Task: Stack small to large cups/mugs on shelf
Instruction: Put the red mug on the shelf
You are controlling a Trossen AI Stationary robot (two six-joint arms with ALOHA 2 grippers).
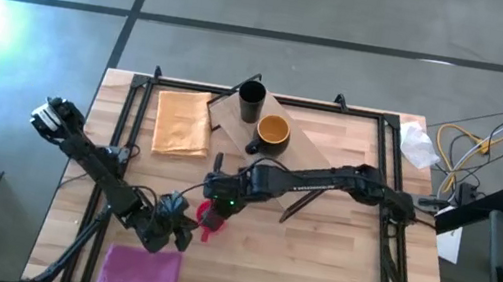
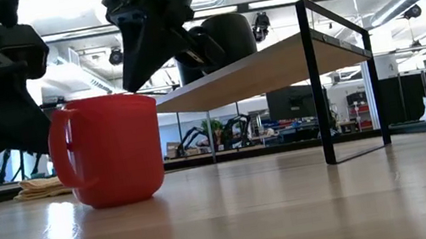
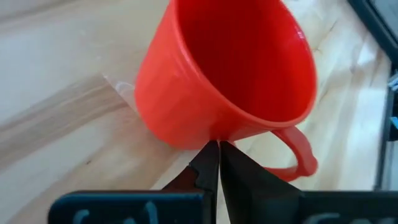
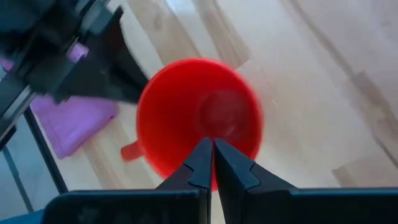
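Observation:
The red mug (image 1: 211, 218) stands upright on its base on the table, also in the low view (image 2: 110, 148). The black cup (image 1: 250, 100) and the dark mug with a yellow inside (image 1: 273, 134) stand on the light-wood shelf (image 1: 321, 147). My left gripper (image 3: 217, 146) is shut, its tips at the red mug's outer wall beside the handle (image 3: 298, 152). My right gripper (image 4: 211, 144) is shut and points down over the red mug's mouth, just above the rim (image 2: 132, 85). My left gripper's shut fingertips stand against the red mug's outer wall (image 3: 199, 134) just below the rim, next to the handle, coming slanting from the near left. I cannot tell whether they touch it. My right gripper's shut tips hang over the mug's rim (image 4: 186, 168). I cannot tell whether they touch it.
An orange-tan cloth (image 1: 182, 122) lies at the far left of the table. A purple mat (image 1: 140, 270) lies at the near edge, close to my left arm. The shelf's dark end frame (image 2: 343, 73) stands to the right. Bare table (image 1: 313, 262) lies at the near right.

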